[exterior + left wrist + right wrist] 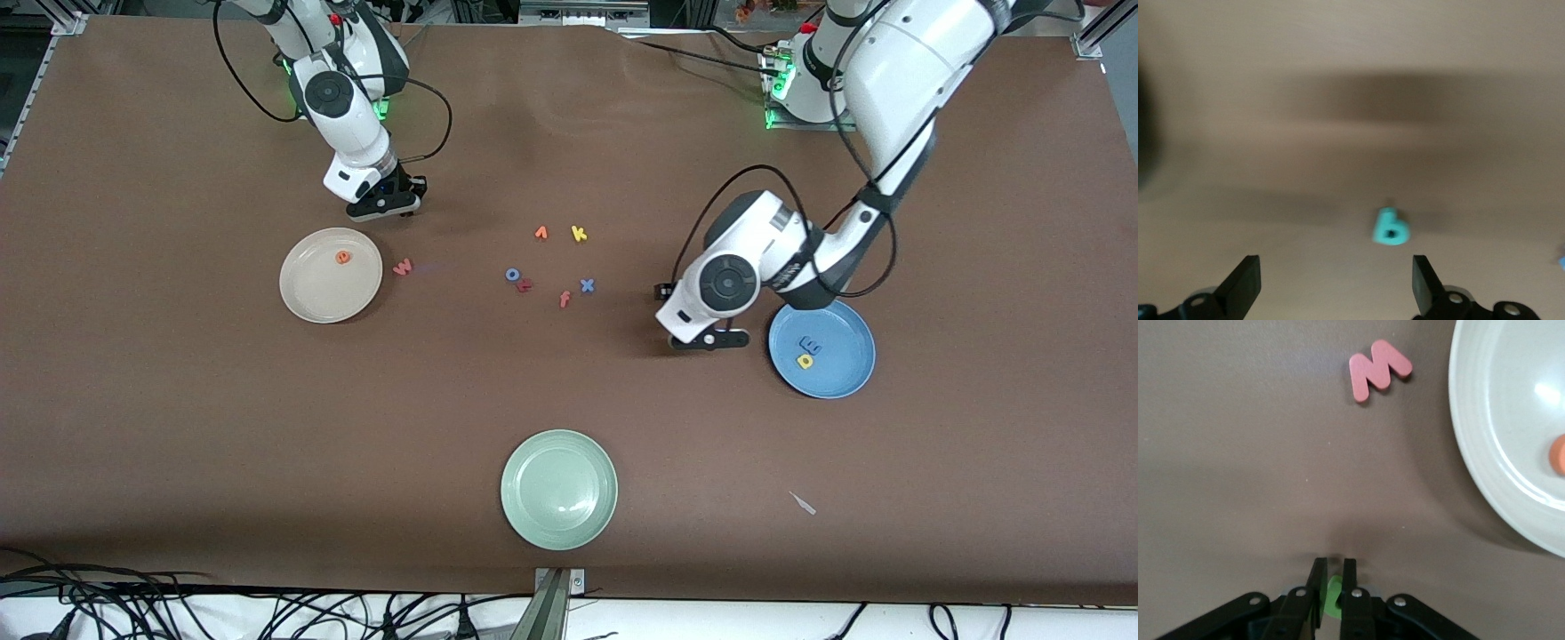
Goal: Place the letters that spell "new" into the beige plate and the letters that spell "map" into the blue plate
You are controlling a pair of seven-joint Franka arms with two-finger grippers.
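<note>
We see the right gripper (1331,577) pinching the green letter (1333,597).
Our left gripper (1337,287) stands wide over the teal letter (1390,227).

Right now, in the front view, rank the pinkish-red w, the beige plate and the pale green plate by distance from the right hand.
1. Pinkish-red w: on the table beside the beige plate, close to the right hand.
2. Beige plate: too close to the w to call.
3. Pale green plate: clearly farthest, by the front edge.

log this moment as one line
right gripper: shut on green letter near beige plate | left gripper: open over teal letter | blue plate: two letters
</note>
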